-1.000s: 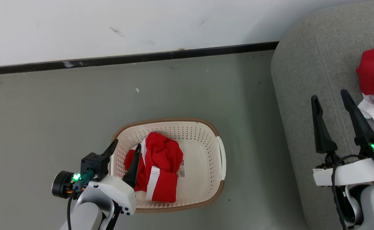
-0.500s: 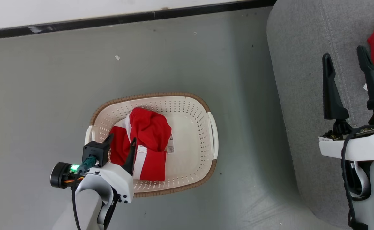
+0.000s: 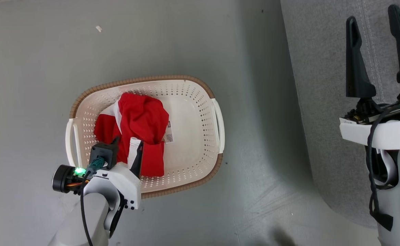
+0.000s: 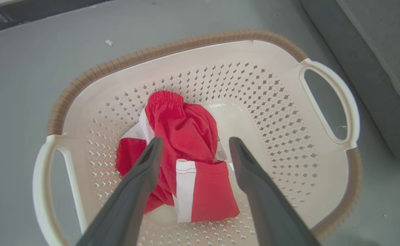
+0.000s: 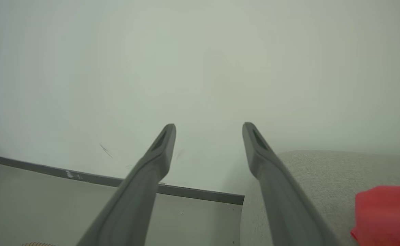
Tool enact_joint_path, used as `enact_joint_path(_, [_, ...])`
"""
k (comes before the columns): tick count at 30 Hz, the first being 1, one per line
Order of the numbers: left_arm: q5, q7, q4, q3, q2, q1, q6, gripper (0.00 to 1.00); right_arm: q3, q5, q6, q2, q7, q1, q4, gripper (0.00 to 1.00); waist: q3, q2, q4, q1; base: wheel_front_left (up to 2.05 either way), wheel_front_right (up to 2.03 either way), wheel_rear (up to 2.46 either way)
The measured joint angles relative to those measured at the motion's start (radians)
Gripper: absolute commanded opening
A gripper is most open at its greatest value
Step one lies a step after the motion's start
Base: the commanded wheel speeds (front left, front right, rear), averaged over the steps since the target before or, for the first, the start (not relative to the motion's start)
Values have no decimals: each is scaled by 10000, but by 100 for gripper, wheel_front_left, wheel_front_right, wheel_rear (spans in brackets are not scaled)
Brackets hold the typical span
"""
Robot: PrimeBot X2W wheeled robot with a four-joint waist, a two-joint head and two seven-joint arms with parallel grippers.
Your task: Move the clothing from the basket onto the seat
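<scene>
Clothing [image 4: 186, 136], red (white-panelled), crumpled, in basket [image 4: 271, 102]

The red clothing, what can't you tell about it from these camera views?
- Second garment, on the seat: cut off by the right edge in head and right wrist views.
- Basket garment, in the basket: its own folds hide whether it is one piece.
- Label sticker: too small to read, part under cloth, left wrist view.
- Left gripper: open; whether its fingertips touch the cloth, neither view's angle shows.
</scene>
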Motion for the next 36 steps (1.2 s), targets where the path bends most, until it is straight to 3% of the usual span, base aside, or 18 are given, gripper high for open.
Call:
enact_joint_path(12, [29, -73, 934, -58, -79, -726, -159, 100, 27, 127, 0, -2, -2, -568, 56, 100, 934, 0, -291, 0, 0, 0, 0])
enact_joint_path(36, [-328, -184, 2199, 759, 142, -2108, -153, 100, 13, 579, 0, -6, -2, -1801, 13, 100, 2491, 0, -997, 0, 0, 0, 0])
